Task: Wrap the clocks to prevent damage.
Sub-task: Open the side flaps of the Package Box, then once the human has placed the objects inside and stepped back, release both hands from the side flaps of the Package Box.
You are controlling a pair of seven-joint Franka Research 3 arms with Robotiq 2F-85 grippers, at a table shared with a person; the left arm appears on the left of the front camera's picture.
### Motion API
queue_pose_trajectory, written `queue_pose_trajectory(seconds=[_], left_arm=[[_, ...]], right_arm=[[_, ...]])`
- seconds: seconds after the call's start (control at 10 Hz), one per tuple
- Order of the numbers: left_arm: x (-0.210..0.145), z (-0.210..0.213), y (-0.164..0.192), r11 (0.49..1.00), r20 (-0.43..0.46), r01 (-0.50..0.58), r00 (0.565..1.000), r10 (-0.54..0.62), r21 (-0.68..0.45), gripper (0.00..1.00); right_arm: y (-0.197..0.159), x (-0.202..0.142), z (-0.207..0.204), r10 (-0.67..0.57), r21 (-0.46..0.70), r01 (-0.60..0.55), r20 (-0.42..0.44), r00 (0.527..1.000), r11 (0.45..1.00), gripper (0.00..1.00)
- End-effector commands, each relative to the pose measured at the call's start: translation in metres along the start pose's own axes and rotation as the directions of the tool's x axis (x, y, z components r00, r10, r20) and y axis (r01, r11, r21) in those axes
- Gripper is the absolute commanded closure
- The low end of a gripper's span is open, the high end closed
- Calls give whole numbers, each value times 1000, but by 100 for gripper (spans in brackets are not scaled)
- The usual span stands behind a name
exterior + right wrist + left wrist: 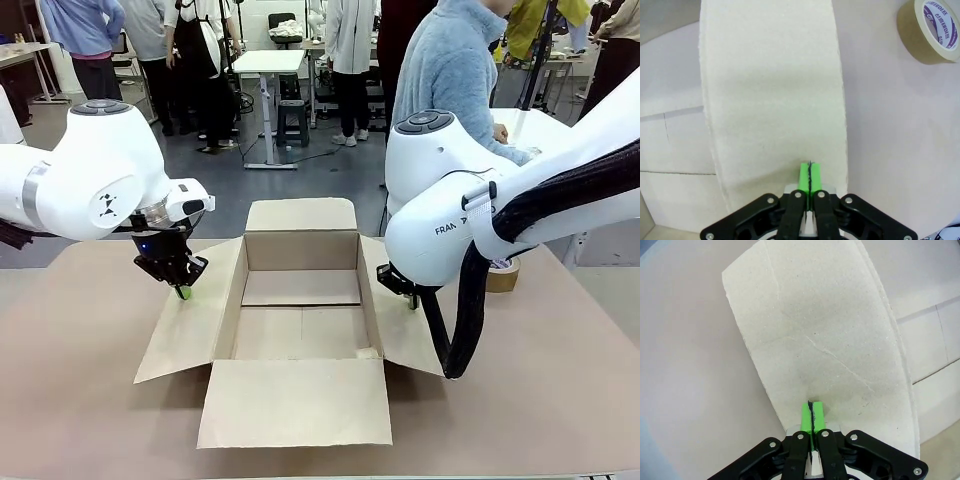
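The clocks are out of view. An open cardboard box (pixel 300 251) stands mid-table with its four flaps spread out and nothing visible inside. My left gripper (pixel 182 292) is shut, its green tips pressed down on the box's left flap (pixel 197 322). The left wrist view has those shut tips (pixel 811 408) on the pale flap (pixel 815 325). My right gripper (pixel 412 302) is shut too, its tip resting on the right flap (pixel 386 305); in the right wrist view it (pixel 810 170) touches that flap (pixel 772 90). Nothing is held.
A brown tape roll (pixel 503 276) (pixel 935 28) lies on the table right of the box, behind my right arm. A person in a light blue fleece (pixel 450 70) stands at the far right side. The brown table (pixel 80 400) has free room left and front.
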State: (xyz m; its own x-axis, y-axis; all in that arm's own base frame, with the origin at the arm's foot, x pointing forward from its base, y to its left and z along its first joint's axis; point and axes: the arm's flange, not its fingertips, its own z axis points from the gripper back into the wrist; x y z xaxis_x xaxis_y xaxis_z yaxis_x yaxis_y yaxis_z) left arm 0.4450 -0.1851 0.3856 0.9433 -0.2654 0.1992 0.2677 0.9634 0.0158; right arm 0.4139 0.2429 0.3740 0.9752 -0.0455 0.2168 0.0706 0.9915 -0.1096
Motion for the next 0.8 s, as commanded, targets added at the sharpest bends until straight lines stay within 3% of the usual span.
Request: queue_pose_trajectory(seconds=[0.0, 0.7], left_arm=[[0, 5, 1, 1000, 11, -1, 1000, 0, 2, 99], [0, 5, 1, 1000, 11, -1, 1000, 0, 2, 99]], right_arm=[[0, -1, -2, -4, -4, 3, -7, 1000, 1000, 99], [0, -1, -2, -4, -4, 3, -7, 1000, 1000, 99]])
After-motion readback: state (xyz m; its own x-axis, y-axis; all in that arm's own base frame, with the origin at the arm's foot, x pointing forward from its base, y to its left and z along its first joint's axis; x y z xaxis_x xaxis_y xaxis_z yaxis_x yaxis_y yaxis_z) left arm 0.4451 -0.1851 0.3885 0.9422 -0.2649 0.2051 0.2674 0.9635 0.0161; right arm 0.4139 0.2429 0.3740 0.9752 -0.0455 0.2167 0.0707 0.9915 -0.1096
